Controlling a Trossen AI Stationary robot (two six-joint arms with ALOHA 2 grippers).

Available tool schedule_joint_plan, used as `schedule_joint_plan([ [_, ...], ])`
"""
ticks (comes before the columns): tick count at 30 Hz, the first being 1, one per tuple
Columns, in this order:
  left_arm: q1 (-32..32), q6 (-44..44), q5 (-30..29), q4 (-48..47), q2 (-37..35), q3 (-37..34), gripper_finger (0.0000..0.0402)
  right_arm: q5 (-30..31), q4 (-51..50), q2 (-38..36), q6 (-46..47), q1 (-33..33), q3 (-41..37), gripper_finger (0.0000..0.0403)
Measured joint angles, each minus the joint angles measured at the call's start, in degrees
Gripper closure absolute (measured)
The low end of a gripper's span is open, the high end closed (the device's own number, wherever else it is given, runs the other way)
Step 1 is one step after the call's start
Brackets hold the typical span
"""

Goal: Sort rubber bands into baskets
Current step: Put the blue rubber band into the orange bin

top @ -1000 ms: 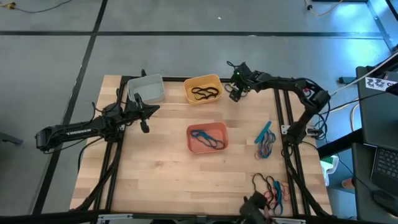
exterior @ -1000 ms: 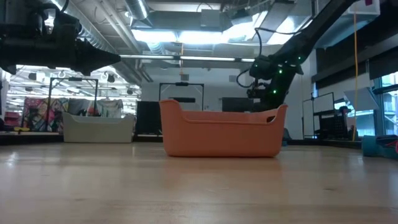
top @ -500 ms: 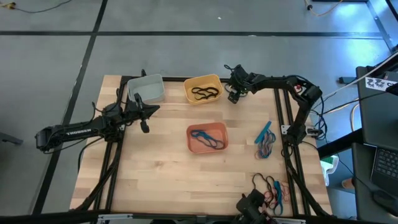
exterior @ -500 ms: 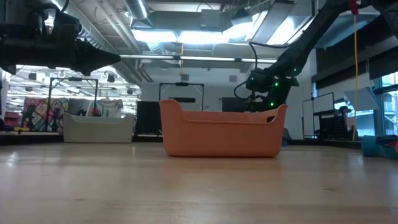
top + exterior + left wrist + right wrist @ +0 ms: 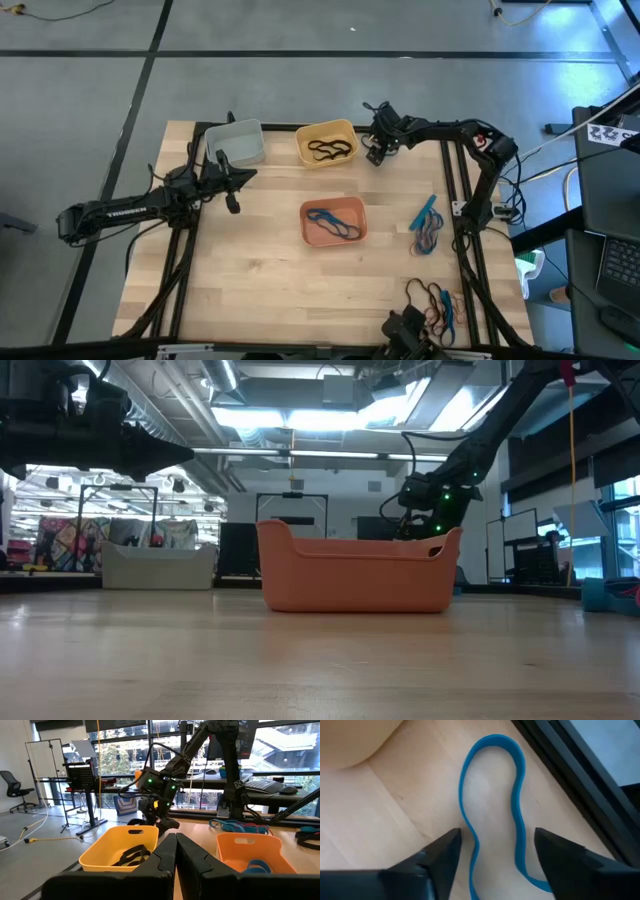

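My right gripper [image 5: 376,153] is open, low over the table's far side just right of the yellow basket [image 5: 326,143], which holds black rubber bands [image 5: 330,150]. In the right wrist view its fingers [image 5: 440,852] stand on either side of a blue rubber band [image 5: 492,810] lying flat on the wood. My left gripper [image 5: 245,176] is shut and empty, held above the table near the pale grey basket [image 5: 236,142]. The salmon basket [image 5: 334,221] at the middle holds blue bands.
A heap of blue and mixed bands [image 5: 428,225] lies at the table's right. More black, red and blue bands [image 5: 440,305] lie at the near right corner. The black frame rail [image 5: 580,765] runs close beside the blue band.
My right gripper has gone down toward the table, staying open. My left arm has kept still.
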Motion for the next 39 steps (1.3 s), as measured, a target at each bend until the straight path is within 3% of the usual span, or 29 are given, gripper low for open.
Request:
schedule_joint_plan([
  [10, 0.0, -0.1, 0.0, 0.0, 0.0, 0.0, 0.0396, -1.1, -0.3, 0.1, 0.0, 0.1, 0.0, 0.0283],
  [19, 0.0, -0.3, 0.0, 0.2, 0.0, 0.0, 0.0396, -1.0, -0.3, 0.1, 0.0, 0.1, -0.1, 0.0355],
  [26, 0.0, -0.3, 0.0, 0.2, 0.0, 0.0, 0.0396, -0.8, -0.3, -0.3, -0.1, 0.0, -0.1, 0.0396],
  [39, 0.0, -0.5, 0.0, 0.2, 0.0, 0.0, 0.0396, -0.3, -1.8, -6.2, -0.1, 0.1, -0.2, 0.04],
])
